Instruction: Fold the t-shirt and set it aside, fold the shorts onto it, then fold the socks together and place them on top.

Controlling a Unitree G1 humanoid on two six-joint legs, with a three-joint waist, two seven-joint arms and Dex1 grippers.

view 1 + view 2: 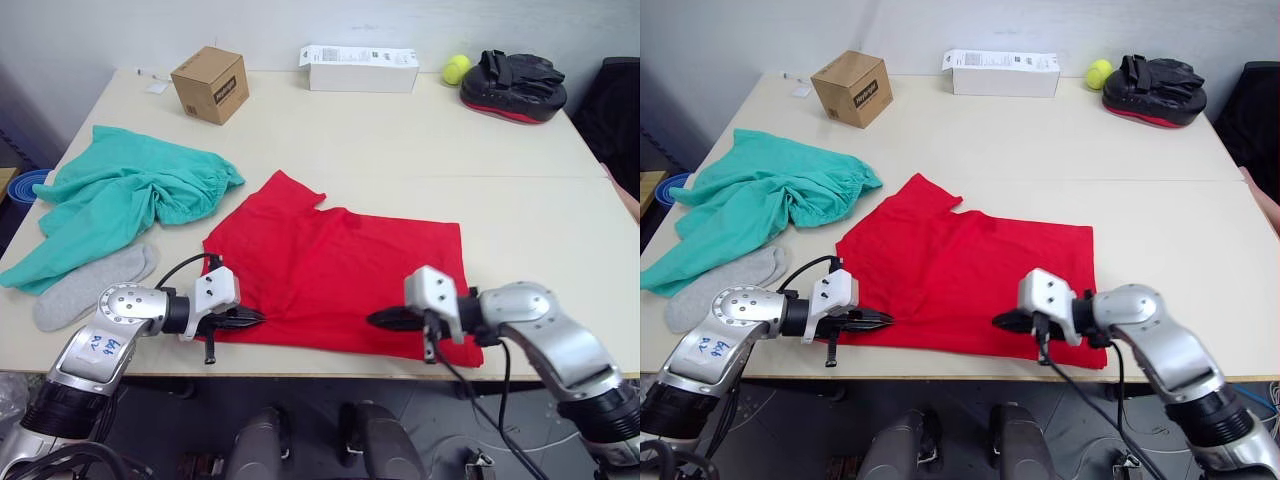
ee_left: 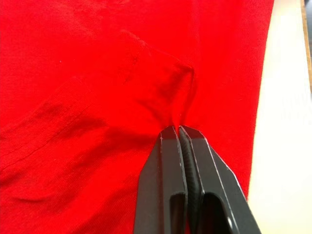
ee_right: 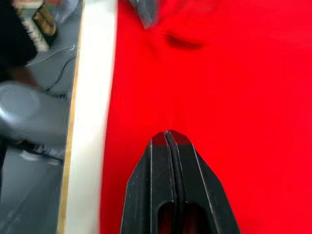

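Both the left gripper (image 1: 258,318) and right gripper (image 1: 374,319) have jaws pressed together, but only the left is pinching the red t-shirt (image 1: 340,268), close to its near edge.

Twin head views down across the table (image 1: 400,160); wrist views close over the t-shirt (image 2: 97,73), shared by all.

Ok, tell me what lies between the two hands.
Only t-shirt cloth: the near hem stretch runs between the left hand and right hand, seen in both eye views.
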